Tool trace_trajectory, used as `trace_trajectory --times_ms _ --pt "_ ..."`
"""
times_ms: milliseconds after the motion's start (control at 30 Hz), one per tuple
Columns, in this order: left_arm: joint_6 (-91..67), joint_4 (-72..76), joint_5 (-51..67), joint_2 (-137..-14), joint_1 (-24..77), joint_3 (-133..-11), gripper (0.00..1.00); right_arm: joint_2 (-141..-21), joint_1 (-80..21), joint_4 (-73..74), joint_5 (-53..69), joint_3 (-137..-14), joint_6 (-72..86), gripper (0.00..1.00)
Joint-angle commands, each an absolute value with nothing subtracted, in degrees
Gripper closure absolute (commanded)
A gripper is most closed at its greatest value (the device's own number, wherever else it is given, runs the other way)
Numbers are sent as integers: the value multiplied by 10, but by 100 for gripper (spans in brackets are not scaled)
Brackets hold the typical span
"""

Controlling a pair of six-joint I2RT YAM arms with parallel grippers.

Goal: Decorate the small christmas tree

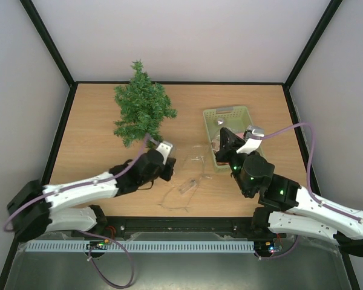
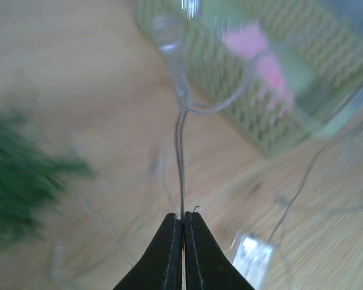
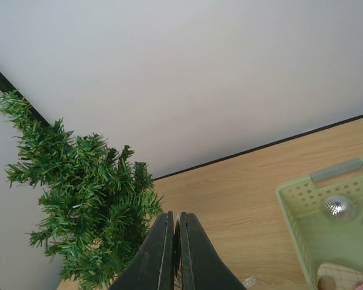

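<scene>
The small christmas tree (image 1: 142,109) stands at the back left of the table; it fills the left of the right wrist view (image 3: 78,199) and blurs into the left wrist view's edge (image 2: 15,178). A thin clear light string (image 1: 196,158) lies between tree and basket. My left gripper (image 1: 171,168) is shut on this wire (image 2: 181,151), which runs up to a small bulb (image 2: 169,42). My right gripper (image 1: 221,134) hovers over the basket's left edge, jaws shut (image 3: 176,219). Whether a wire sits between them I cannot tell.
A pale green basket (image 1: 245,112) stands right of centre, holding a silver ball (image 3: 340,207) and pink ornaments (image 2: 257,51). The string's clear battery box (image 1: 187,186) lies near the front edge, close beside my left fingers (image 2: 252,254). Black frame posts border the table.
</scene>
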State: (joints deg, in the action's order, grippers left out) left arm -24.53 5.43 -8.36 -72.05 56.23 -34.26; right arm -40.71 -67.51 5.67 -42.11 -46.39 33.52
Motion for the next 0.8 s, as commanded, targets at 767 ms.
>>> trace_trajectory --times_ms 767 --pt "-178 -333 -180 -395 560 -693 98 -442 -672 75 -455 -559 317 98"
